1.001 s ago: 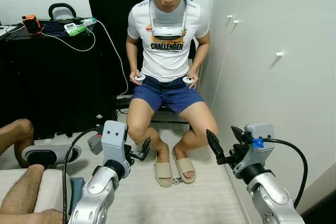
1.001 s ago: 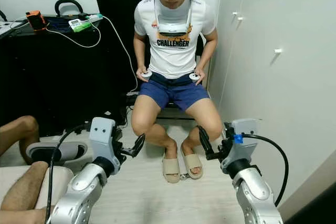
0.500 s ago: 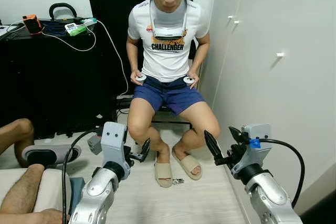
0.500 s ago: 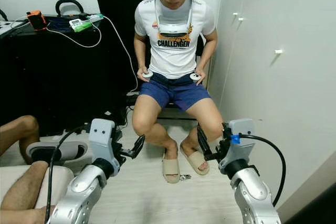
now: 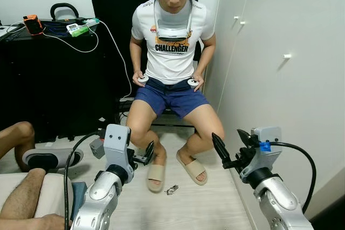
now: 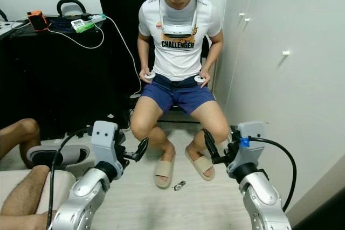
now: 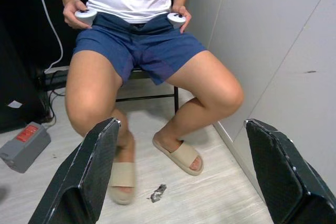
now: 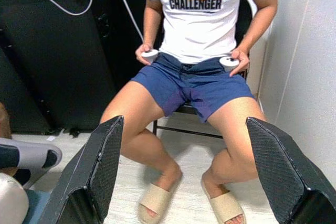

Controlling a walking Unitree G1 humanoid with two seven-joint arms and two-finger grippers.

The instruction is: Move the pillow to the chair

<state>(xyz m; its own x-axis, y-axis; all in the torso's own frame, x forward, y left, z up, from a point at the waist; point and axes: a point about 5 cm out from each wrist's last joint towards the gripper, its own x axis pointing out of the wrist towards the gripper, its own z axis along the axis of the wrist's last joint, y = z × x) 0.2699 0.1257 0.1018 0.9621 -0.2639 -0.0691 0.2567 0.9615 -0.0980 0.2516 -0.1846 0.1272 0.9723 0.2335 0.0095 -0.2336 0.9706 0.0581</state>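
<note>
A pale cushion [image 5: 51,195], possibly the pillow, lies at the lower left with a bare leg resting across it and a teal item [image 5: 78,191] beside it. The chair [image 5: 173,115] stands straight ahead; a person in a white shirt and blue shorts sits on it, so only its dark frame shows under the thighs. My left gripper [image 5: 144,154] is raised and open with nothing in it, pointing at the person's legs. My right gripper [image 5: 230,145] is also open and holds nothing, level with the person's knee near the white wall. The left wrist view has the gripper [image 7: 181,124] wide open.
A black desk [image 5: 48,74] with cables and devices fills the left. White cupboard doors [image 5: 280,57] close off the right. The seated person's sandalled feet [image 5: 191,168] rest on the floor beside a small crumpled scrap [image 5: 172,189]. A grey slipper [image 5: 51,159] and a grey box [image 7: 23,145] lie at the left.
The seated person has spread their feet apart, with a small scrap on the floor between them. Both grippers stay open, nearly where they were.
</note>
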